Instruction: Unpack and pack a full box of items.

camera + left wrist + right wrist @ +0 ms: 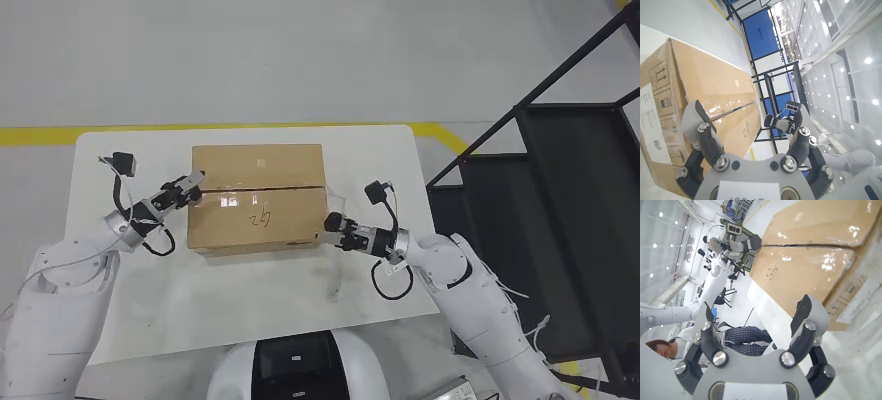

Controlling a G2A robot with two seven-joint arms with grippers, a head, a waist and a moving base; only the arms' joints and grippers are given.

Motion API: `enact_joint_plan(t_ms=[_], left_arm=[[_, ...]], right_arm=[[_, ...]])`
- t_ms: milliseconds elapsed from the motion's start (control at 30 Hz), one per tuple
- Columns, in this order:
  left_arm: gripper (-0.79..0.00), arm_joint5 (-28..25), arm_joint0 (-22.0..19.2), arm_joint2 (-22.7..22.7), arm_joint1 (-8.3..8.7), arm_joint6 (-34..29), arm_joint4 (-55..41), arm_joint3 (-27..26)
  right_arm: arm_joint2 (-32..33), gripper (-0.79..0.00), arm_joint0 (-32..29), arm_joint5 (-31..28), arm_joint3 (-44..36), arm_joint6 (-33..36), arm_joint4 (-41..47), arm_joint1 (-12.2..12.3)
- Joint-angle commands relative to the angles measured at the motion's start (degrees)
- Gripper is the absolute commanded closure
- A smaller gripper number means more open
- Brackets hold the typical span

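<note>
**Both hands spread open, one at each end of the shut box (258, 195)**

Your left hand (195, 186) is wide open and has hold of nothing. It sits at the left end of the box, up at the top edge, where the seam (810, 245) between the two flaps runs out. In the right wrist view one of its fingertips (755, 242) lies at the very end of that seam. You cannot tell whether it presses on the cardboard.

Your right hand (328, 228) is likewise spread wide with nothing between its fingers. It is at the right end of the box, by the near corner, and one finger (804, 309) with a worn black pad stands just in front of that end face. Contact there is not clear either.

The box lies around the middle of the desk (250, 300), nearer the far edge than the near one, its long sides parallel to those edges. Both top flaps are down. Glossy clear tape (721, 108) runs along the seam, and a dark split shows along its line. A handwritten mark (260, 217) sits on the near flap, and a white label (651, 121) is stuck on the left end face.

Beyond the desk's right edge stands a dark metal frame, and a yellow line (40, 135) crosses the floor past the far edge.
</note>
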Motion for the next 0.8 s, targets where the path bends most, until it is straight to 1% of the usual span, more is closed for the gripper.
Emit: enact_joint_plan(t_ms=[0, 100, 200, 567, 633, 767], left_arm=[[-0.785, -0.03, 0.28, 0.09, 0.01, 0.03, 0.04, -0.38], [-0.785, -0.26, 0.57, 0.31, 0.01, 0.15, 0.24, -0.78], [-0.785, -0.43, 0.75, 0.50, 0.00, 0.13, 0.09, -1.04], [-0.785, -1.14, 1.66, 0.50, 0.09, -0.06, -0.49, -2.07], [-0.785, -1.20, 1.90, 0.30, 0.14, -0.11, -0.63, -2.36], [-0.785, -1.34, 2.34, -0.02, 0.22, -0.23, -0.81, -2.81]], right_arm=[[0.43, -0.785, -0.60, 0.80, 0.03, -0.83, -3.35, 0.21], [0.36, -0.785, -0.93, 1.20, 0.46, -2.41, -5.19, 0.28], [-0.50, -0.785, 0.25, 1.66, 1.03, -3.21, -7.11, 0.20], [-7.78, -0.785, 9.60, 5.83, 10.78, -3.05, -7.40, -1.42], [-8.85, -0.785, 10.96, 6.44, 12.86, -3.13, -6.26, -1.79], [-10.16, -0.785, 13.18, 6.63, 16.77, -5.20, -4.35, -2.47]])
